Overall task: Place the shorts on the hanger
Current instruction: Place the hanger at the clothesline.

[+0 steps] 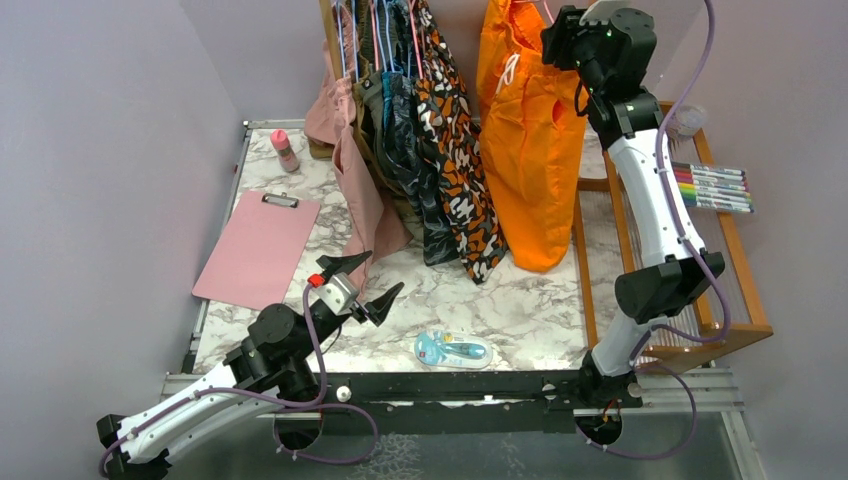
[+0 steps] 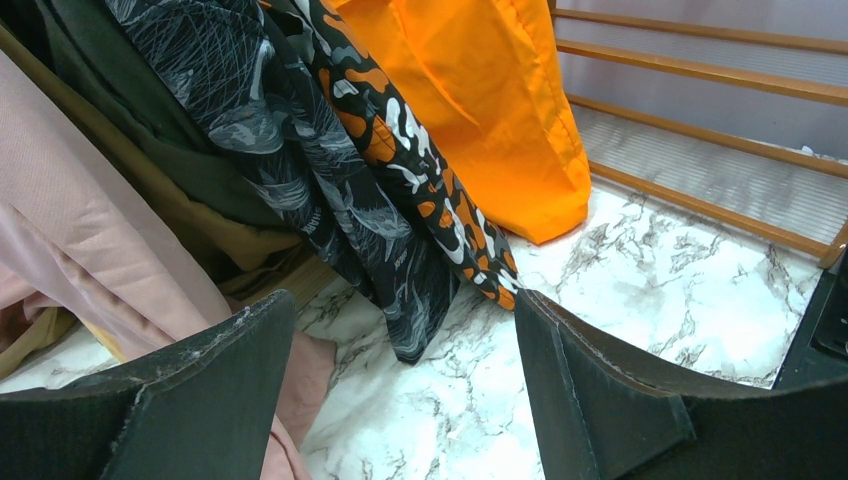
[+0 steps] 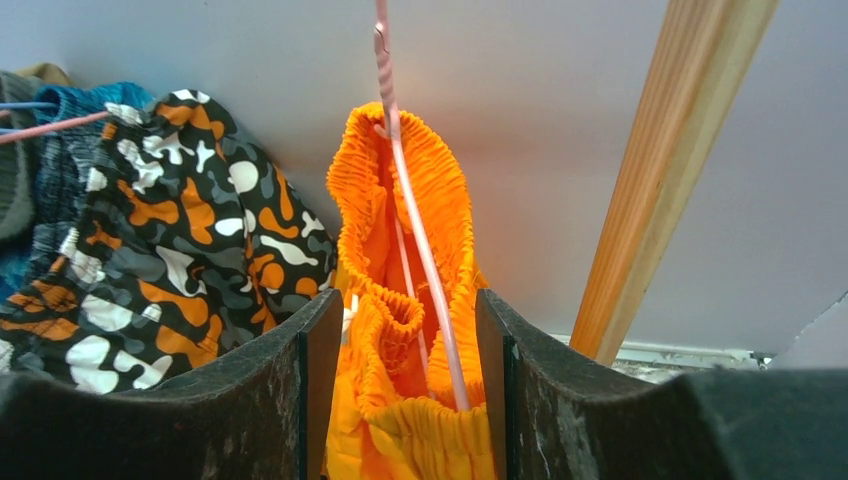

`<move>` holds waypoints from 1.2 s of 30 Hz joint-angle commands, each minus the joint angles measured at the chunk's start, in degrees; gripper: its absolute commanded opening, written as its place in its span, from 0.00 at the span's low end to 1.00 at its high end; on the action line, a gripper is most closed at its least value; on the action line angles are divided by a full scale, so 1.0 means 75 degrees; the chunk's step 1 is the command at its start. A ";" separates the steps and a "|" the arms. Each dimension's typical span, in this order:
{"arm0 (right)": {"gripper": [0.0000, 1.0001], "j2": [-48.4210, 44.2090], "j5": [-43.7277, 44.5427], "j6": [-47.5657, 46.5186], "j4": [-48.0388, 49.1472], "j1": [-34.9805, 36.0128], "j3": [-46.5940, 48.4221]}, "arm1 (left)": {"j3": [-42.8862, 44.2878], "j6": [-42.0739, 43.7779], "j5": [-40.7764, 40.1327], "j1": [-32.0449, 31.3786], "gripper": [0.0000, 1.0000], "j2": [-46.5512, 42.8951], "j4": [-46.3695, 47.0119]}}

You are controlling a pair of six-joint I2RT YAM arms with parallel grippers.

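Right wrist: right claw (image 3: pixel 408 320) flanks shorts (image 3: pixel 447 190) on hanger (image 3: pixel 421 250).

Bright orange shorts (image 1: pixel 530 150) hang on pink hanger (image 3: pixel 422 250).

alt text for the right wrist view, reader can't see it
Bright orange shorts with a gathered waistband sit between the two dark fingers of the right end effector, a thin pink wire hanger running up through the waistband. An orange, black and white patterned garment hangs to the left; a wooden post slants on the right.
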 commanded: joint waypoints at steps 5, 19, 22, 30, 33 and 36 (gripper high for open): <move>0.50 0.0378 -0.0158 -0.0068 0.0023 -0.0037 0.0156 | -0.0073 -0.0066 0.0128 0.0025 0.83 -0.0038 0.0103; 0.13 0.0328 0.0163 -0.0023 0.0039 -0.0040 0.0233 | -0.0094 -0.0055 0.0134 0.0020 0.83 -0.0035 0.0147; 0.05 0.0206 0.0405 -0.0043 0.0088 -0.0043 0.0207 | -0.0095 -0.0064 0.0134 0.0024 0.83 -0.0033 0.0152; 0.01 -0.0142 0.1030 -0.0202 0.0270 -0.0045 0.0159 | -0.0106 -0.0054 0.0146 0.0026 0.83 -0.0058 0.0164; 0.01 -0.0243 0.1236 -0.0248 0.0325 -0.0037 0.0148 | -0.0094 -0.0060 0.0140 0.0030 0.83 -0.0054 0.0157; 0.01 -0.0321 0.1379 -0.0288 0.0360 -0.0040 0.0148 | -0.0096 -0.0054 0.0134 0.0025 0.83 -0.0059 0.0150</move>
